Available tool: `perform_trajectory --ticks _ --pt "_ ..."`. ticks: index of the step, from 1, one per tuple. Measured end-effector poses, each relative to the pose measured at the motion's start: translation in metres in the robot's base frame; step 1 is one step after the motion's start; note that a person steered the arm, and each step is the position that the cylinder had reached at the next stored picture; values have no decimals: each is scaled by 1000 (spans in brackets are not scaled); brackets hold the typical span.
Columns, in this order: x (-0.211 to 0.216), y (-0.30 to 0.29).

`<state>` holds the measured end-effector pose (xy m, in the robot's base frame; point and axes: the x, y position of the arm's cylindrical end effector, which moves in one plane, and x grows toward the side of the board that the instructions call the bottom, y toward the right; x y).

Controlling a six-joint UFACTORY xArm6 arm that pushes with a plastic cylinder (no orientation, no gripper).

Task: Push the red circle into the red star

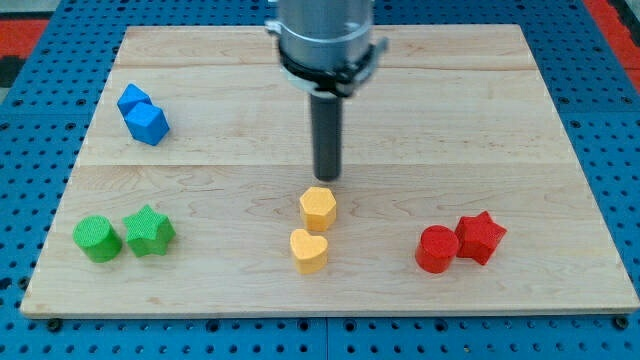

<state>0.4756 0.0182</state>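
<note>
The red circle (436, 249) lies at the view's lower right on the wooden board (500, 120). The red star (481, 237) sits right beside it on its right, touching or nearly touching. My tip (327, 177) is near the board's middle, just above the yellow hexagon (318, 207), well to the left of the red circle and a little higher in the view. The rod hangs from the arm at the view's top centre.
A yellow heart (308, 251) lies just below the yellow hexagon. Two blue blocks (143, 114) sit together at the upper left. A green circle (97, 239) and a green star (149, 231) sit at the lower left.
</note>
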Motion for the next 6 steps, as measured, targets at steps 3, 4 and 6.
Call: perform_trajectory --ticks 3,4,6 --pt "62 8" --pt "135 11" --pt "142 18"
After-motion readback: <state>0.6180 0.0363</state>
